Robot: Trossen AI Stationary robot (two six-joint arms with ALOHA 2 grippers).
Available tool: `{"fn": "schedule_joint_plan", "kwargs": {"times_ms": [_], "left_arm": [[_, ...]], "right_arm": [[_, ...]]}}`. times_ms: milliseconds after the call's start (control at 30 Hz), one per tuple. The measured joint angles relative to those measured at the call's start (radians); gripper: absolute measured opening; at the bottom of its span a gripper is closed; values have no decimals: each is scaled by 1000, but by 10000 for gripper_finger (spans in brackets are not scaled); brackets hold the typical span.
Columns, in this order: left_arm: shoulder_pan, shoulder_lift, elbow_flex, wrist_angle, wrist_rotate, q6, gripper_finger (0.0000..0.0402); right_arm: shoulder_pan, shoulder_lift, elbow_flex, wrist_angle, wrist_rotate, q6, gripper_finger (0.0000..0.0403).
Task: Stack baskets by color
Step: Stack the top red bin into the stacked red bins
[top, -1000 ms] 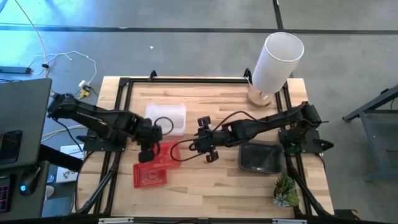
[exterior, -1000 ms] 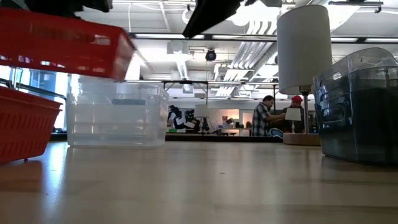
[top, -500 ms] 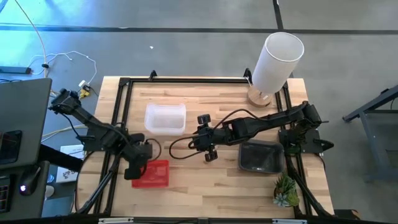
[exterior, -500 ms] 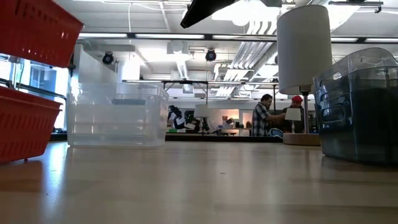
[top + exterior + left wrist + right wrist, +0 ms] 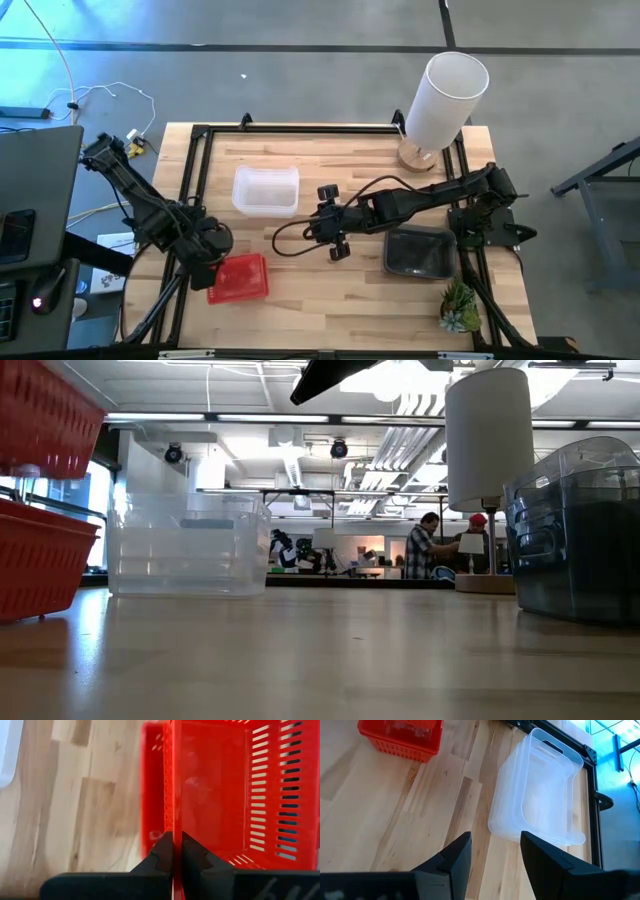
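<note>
My left gripper (image 5: 207, 272) is shut on a red mesh basket (image 5: 40, 410) that hangs above a second red basket (image 5: 38, 570) standing on the table near the left front. My right gripper (image 5: 495, 840) hovers open over the table's middle with nothing between its fingers. It looks toward the stack of clear baskets (image 5: 266, 190) resting left of the table's middle, toward the far edge. A stack of dark grey baskets (image 5: 418, 250) sits at the right. My left gripper pinches the upper edge of the red basket's wall (image 5: 173, 827) on the side toward the table's far edge. One finger is inside the basket and one outside. The fingers come steeply from above. The basket hangs clear of the table, over the lower red basket.
A tall white cylinder (image 5: 445, 95) stands on a wooden base at the far right corner. A small green plant (image 5: 460, 308) sits at the near right. Black frame rails (image 5: 190, 180) run along the table's sides. Bare wood lies between the red and dark grey baskets.
My left gripper, shut all the while, has carried the red basket toward the table's left and near edges and a little down. The basket now hangs over the red basket on the table. My right gripper has stayed open and nearly in place.
</note>
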Motion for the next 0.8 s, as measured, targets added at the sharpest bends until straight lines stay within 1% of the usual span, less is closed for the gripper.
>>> {"fn": "schedule_joint_plan", "kwargs": {"times_ms": [267,533,800], "left_arm": [[3,-4,-78,28,20,-6,0],[4,-3,-81,57,21,5,0],[4,38,-82,81,33,50,0]], "right_arm": [[0,0,0,0,0,-1,158],[0,0,0,1,0,0,158],[0,0,0,1,0,0,158]]}}
